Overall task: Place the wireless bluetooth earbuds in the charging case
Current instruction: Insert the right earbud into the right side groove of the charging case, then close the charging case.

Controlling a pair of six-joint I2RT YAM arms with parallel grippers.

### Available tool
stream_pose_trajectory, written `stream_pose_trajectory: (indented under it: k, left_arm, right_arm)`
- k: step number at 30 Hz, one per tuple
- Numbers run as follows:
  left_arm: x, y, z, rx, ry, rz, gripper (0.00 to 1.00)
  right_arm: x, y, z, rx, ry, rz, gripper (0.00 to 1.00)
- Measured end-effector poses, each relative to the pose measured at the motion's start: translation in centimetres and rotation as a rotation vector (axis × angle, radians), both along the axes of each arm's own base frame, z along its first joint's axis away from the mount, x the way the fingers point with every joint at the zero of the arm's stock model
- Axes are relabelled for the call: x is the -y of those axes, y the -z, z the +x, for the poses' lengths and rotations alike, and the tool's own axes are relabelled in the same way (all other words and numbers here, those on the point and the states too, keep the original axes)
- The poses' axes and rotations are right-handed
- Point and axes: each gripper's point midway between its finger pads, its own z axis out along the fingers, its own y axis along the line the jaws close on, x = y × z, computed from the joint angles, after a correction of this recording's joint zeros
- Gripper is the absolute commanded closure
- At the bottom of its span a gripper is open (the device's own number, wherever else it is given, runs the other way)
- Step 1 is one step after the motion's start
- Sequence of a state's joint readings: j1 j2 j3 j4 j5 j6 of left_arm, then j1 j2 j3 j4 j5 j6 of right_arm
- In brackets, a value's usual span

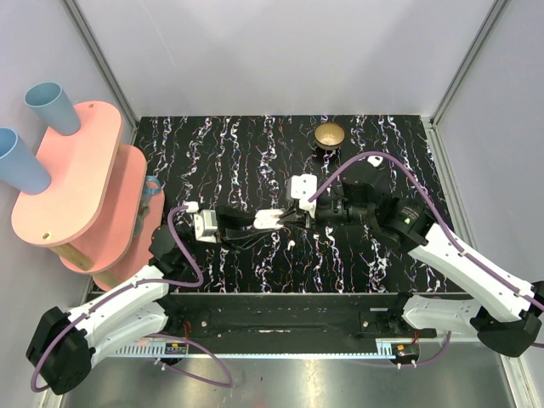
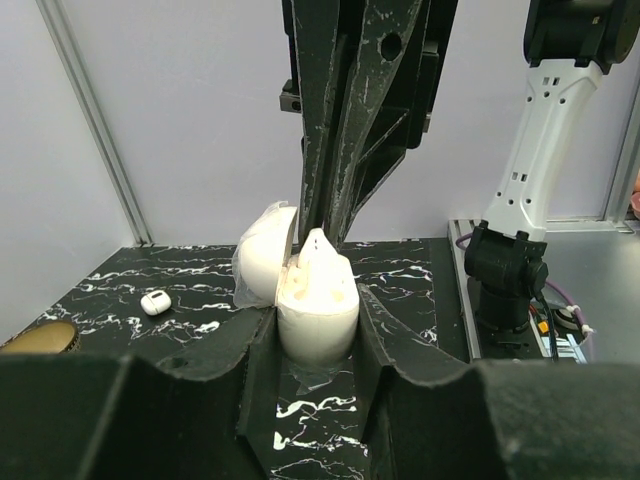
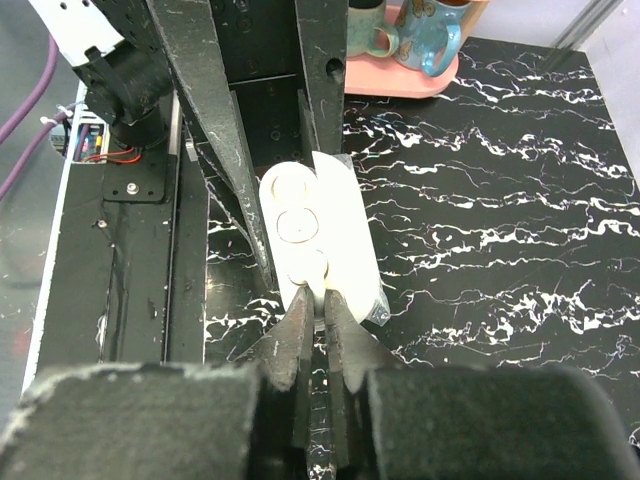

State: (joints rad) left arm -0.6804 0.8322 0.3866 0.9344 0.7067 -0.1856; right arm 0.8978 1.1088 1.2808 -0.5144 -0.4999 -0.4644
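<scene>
Left fingers clamp the open case, my right fingers pinch one bud partway into it, and the other bud lies on the desk: I judge neither seated yet.

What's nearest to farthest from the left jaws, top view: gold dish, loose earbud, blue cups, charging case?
1. charging case, held by the left gripper
2. loose earbud, on the table just right
3. gold dish, far edge
4. blue cups, far left
</scene>
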Motion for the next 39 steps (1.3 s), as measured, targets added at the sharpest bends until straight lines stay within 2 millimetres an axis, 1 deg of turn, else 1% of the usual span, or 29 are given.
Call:
stream_pose_trajectory:
  k: [4, 7, 10, 14, 16, 19, 24, 28, 31, 33, 35, 36, 38, 39]
  left_arm:
    - [0.0, 0.2, 0.1, -0.009, -0.002, 0.007, 1.0]
    - [0.0, 0.4, 0.2, -0.016, -0.005, 0.011, 1.0]
    - [0.0, 0.4, 0.3, -0.018, -0.007, 0.012, 1.0]
    - [0.0, 0.4, 0.3, -0.019, -0.011, 0.011, 1.0]
    - [0.0, 0.4, 0.4, -0.02, -0.016, 0.01, 1.0]
    - [-0.1, 0.3, 0.6, -0.021, -0.026, 0.004, 1.0]
    - [-0.3, -0.4, 0.4, 0.002, -0.028, -0.016, 1.0]
    - [-0.4, -0.6, 0.3, 0.007, -0.028, -0.02, 1.0]
    - [-0.4, -0.6, 0.4, 0.006, -0.029, -0.02, 1.0]
    - [-0.4, -0.6, 0.4, 0.005, -0.031, -0.021, 1.0]
    - [-0.4, -0.6, 0.4, 0.004, -0.034, -0.021, 1.0]
    - [-0.4, -0.6, 0.5, 0.003, -0.037, -0.022, 1.0]
    - [-0.4, -0.6, 0.6, 0.0, -0.044, -0.024, 1.0]
    - [-0.5, -0.6, 0.8, -0.002, -0.053, -0.025, 1.0]
  right_arm:
    - [-0.1, 0.4, 0.2, 0.0, 0.012, -0.013, 1.0]
    - [-0.1, 0.5, 0.4, 0.002, 0.024, -0.021, 0.93]
    - [-0.1, 0.6, 0.5, 0.003, 0.03, -0.024, 0.81]
    - [0.0, 0.6, 0.7, 0.004, 0.052, -0.026, 0.74]
    - [0.1, 0.5, 0.9, 0.012, 0.066, -0.02, 0.69]
    - [0.5, 0.2, 0.9, 0.024, 0.079, -0.006, 0.67]
    - [1.1, 0.0, 0.8, 0.042, 0.101, 0.015, 0.66]
    - [1.4, -0.7, 0.7, 0.063, 0.109, 0.05, 0.64]
    - [1.7, -1.3, 0.7, 0.084, 0.126, 0.084, 0.61]
    - [1.9, -1.8, 0.7, 0.098, 0.133, 0.111, 0.53]
    - [2.1, -2.1, 0.6, 0.105, 0.142, 0.135, 0.47]
    - [2.2, -2.3, 0.8, 0.113, 0.157, 0.151, 0.42]
    - [2.5, -2.6, 1.2, 0.121, 0.189, 0.181, 0.38]
    - [2.6, -2.8, 1.5, 0.125, 0.214, 0.199, 0.34]
